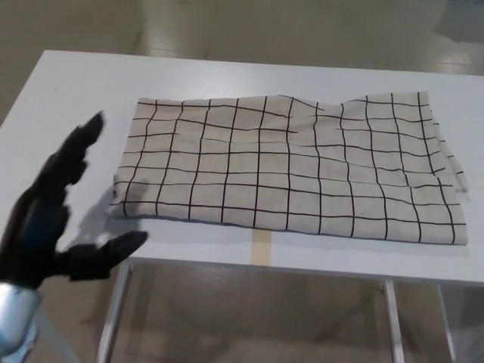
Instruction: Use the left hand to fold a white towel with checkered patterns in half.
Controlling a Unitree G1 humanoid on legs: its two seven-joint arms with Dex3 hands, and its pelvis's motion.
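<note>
While the checkered towel (287, 168) lies flat mid-worktop (68, 98), the left robot hand (57, 215) hovers at the towel's left edge, fingers spread, empty, likely lining up a grab. Right robot hand not visible.

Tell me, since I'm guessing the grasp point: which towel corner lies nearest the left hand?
The front-left corner of the towel, beside the open left hand; the other three corners lie farther back or to the right.
</note>
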